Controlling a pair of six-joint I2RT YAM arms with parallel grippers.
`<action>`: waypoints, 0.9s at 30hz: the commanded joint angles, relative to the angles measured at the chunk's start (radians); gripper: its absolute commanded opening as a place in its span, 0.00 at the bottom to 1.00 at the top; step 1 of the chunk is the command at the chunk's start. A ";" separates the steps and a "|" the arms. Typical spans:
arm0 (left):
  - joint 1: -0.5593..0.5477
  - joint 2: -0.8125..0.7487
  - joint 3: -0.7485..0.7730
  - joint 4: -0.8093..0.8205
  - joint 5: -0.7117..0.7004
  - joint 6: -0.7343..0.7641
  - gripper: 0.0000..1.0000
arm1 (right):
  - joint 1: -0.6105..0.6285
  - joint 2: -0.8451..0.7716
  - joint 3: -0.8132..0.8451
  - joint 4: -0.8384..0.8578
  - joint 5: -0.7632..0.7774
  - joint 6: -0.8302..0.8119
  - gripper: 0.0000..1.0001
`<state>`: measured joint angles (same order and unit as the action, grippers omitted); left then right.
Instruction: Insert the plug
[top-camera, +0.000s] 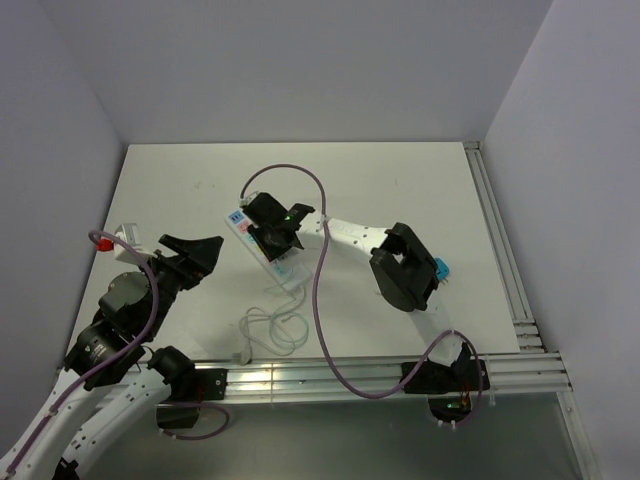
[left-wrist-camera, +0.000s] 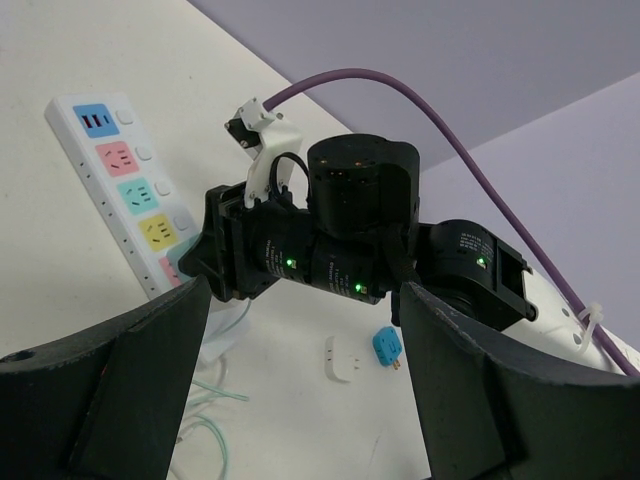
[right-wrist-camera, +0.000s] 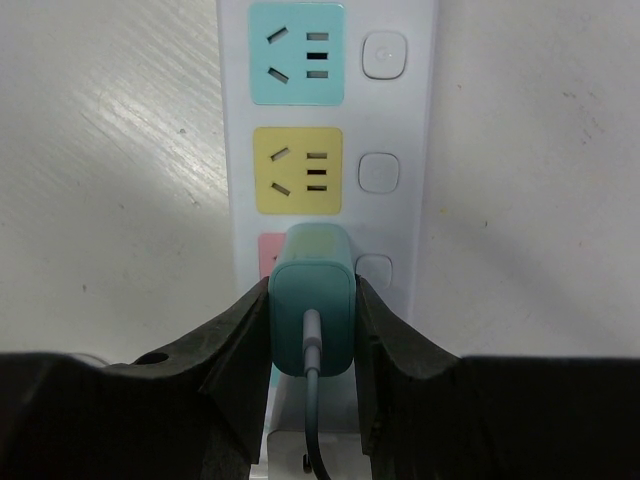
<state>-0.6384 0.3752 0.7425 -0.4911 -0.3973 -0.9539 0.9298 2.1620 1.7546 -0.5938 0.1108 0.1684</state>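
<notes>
One teal plug (right-wrist-camera: 312, 290) is what matters here. It sits right on the pink socket (right-wrist-camera: 266, 248) of the white power strip (right-wrist-camera: 410, 230), the one just below the yellow socket (right-wrist-camera: 298, 170) and two down from the teal socket (right-wrist-camera: 296, 55). The right fingers (right-wrist-camera: 240, 340) are clamped on it, one pad on each side. I honestly can't tell whether the pins are all the way in, since the plug body covers almost the whole socket. Its thin cord (right-wrist-camera: 314, 420) runs back between the fingers toward the camera. Each socket has a small white button (right-wrist-camera: 378, 172) on its right.

From above, the strip (top-camera: 287, 270) lies at an angle near the middle of the desk (top-camera: 400, 180), with the right arm (top-camera: 350, 235) reaching in over it from the right. Loose loops of pale cable (top-camera: 268, 325) lie on the desk between the strip and the near edge.

Over on the left side, the left fingers (left-wrist-camera: 130, 380) are spread wide with nothing between them, well apart from the strip and pointing toward it. That wrist view also picks up a small white adapter (left-wrist-camera: 343, 358) and a little blue adapter (left-wrist-camera: 387, 346) lying just beside each other on the desk, under the right arm. A purple cable (top-camera: 318, 290) snakes along that arm.
</notes>
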 joint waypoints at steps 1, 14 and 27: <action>0.002 -0.012 0.043 0.011 -0.003 0.018 0.82 | 0.006 0.067 -0.086 -0.225 0.020 -0.006 0.00; 0.003 0.001 0.038 0.008 0.006 0.012 0.82 | 0.006 -0.108 -0.354 -0.117 0.050 -0.060 0.07; 0.003 -0.044 0.031 -0.026 -0.034 0.017 0.80 | 0.004 -0.153 -0.328 -0.104 -0.014 -0.090 0.20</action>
<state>-0.6384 0.3458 0.7502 -0.5106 -0.4091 -0.9546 0.9325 1.9701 1.4765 -0.5320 0.1207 0.1349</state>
